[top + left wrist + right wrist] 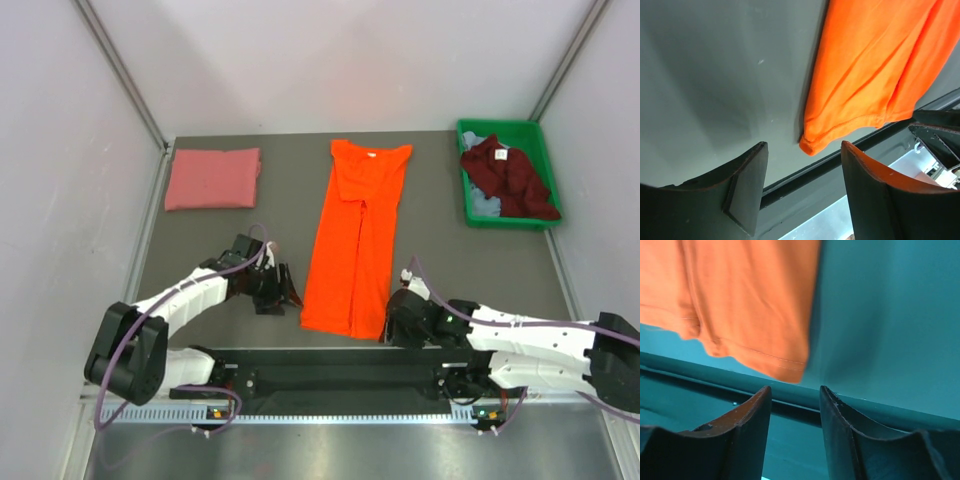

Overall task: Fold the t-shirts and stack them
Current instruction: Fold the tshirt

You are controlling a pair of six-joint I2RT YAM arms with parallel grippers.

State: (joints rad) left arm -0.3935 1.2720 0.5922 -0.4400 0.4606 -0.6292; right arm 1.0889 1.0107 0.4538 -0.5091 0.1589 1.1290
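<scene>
the green bin (510,223) sat at the far right corner of the table (280,215). in it lay the dark maroon shirt (510,175), crumpled in a heap with a small white label showing. part of the pale blue-grey shirt (483,204) peeked out beneath it along the bin's left side.

the orange shirt (358,240) lay flat in the middle of the table. it was folded lengthwise into a long narrow strip, collar at the far end and hem at the near edge. its two side flaps met along a seam down the centre. the cloth looked smooth, with light creases near the hem in the left wrist view (875,65) and a stitched hem edge in the right wrist view (740,295).

the salmon pink shirt (213,178) rested at the far left, already folded into a neat rectangle, well apart from the others.

the left gripper (283,287) hung low just left of the orange hem corner. its jaws were spread wide with nothing between them (802,150). the right gripper (397,318) sat just right of the hem's other corner. its jaws were parted by a narrower gap and were also empty (795,392).
</scene>
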